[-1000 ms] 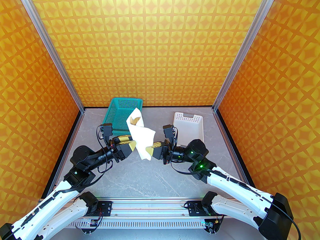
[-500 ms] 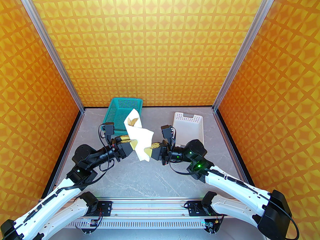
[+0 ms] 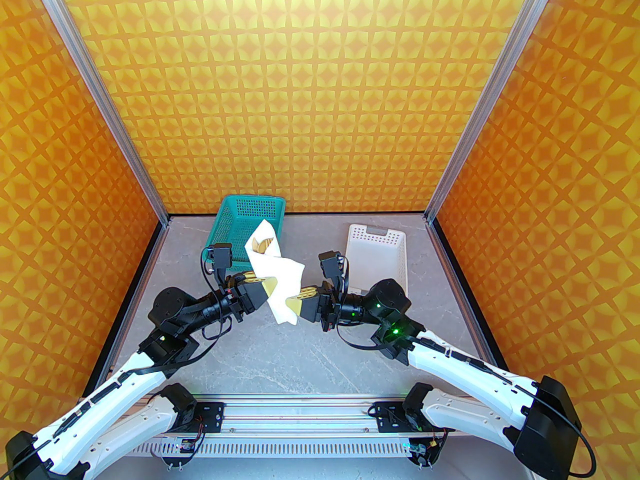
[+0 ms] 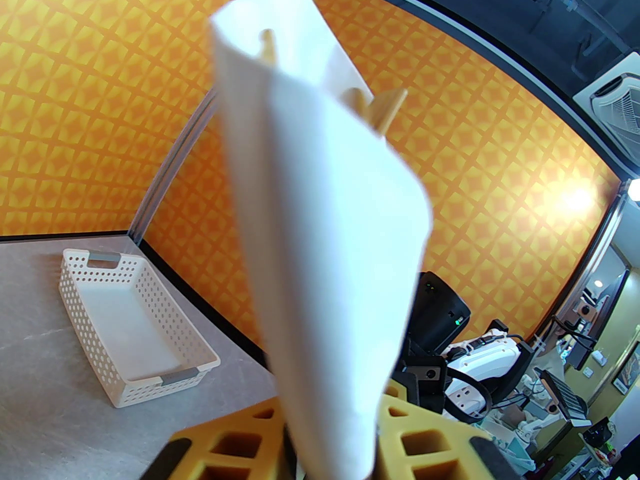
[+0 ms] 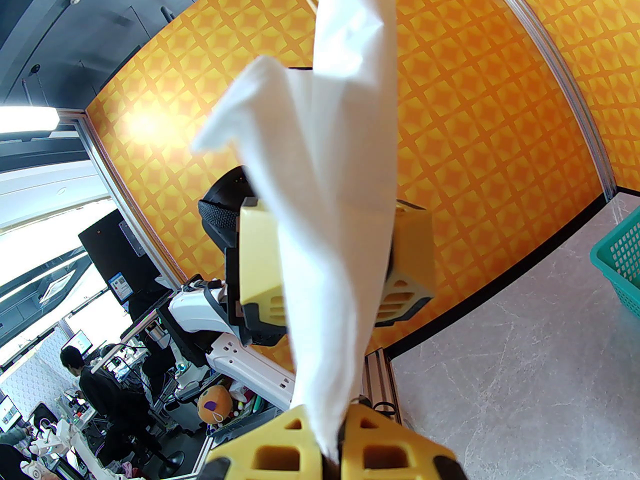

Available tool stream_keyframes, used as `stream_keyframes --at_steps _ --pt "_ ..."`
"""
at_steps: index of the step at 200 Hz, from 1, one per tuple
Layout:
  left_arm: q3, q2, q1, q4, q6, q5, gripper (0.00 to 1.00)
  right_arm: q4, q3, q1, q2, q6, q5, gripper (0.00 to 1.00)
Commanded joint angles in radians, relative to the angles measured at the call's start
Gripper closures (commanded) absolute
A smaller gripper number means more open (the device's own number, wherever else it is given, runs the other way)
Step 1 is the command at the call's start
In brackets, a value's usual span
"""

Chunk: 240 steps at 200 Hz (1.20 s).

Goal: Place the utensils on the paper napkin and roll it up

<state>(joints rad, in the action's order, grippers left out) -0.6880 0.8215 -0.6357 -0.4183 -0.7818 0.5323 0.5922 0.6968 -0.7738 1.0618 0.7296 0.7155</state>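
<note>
The rolled paper napkin [image 3: 280, 274] is pinched from both sides by the left gripper [image 3: 268, 287] and right gripper [image 3: 292, 301]; utensils [image 3: 263, 243], apparently wooden, are seen protruding above.

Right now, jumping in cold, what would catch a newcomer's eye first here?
The rolled paper napkin is held upright mid-table, pinched low between the left gripper and right gripper, the utensils poking from its open top. A teal basket sits behind it, a white basket to its right.
</note>
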Motion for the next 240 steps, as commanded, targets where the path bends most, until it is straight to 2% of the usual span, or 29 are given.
stream_keyframes --at_steps 1,45,92,105,141,184,206,240 --pt "0.008 0.005 -0.007 -0.04 -0.011 0.021 0.76 0.034 0.038 -0.015 0.008 0.011 0.019 1.0" --pt "0.005 0.011 -0.012 -0.045 -0.01 0.023 0.77 0.03 0.04 -0.018 0.018 0.011 0.012 1.0" --pt "-0.002 0.008 -0.012 -0.021 0.006 0.023 0.95 -0.026 0.043 -0.018 0.001 -0.012 -0.01 0.98" --pt "-0.002 0.008 -0.012 -0.02 0.007 0.021 1.0 -0.058 0.042 -0.018 -0.016 -0.029 -0.024 0.91" --pt "0.004 -0.004 -0.012 -0.014 0.009 -0.004 1.0 -0.177 0.054 -0.005 -0.083 -0.091 -0.044 0.68" --pt "0.005 -0.025 -0.012 0.001 0.015 -0.01 1.0 -0.332 0.103 0.107 -0.157 -0.162 -0.014 0.36" --pt "0.005 -0.034 -0.012 0.004 0.015 -0.009 1.0 -0.361 0.164 0.136 -0.138 -0.204 0.004 0.28" --pt "0.005 -0.041 -0.013 0.01 0.018 -0.009 1.0 -0.351 0.269 0.136 -0.056 -0.22 0.044 0.27"
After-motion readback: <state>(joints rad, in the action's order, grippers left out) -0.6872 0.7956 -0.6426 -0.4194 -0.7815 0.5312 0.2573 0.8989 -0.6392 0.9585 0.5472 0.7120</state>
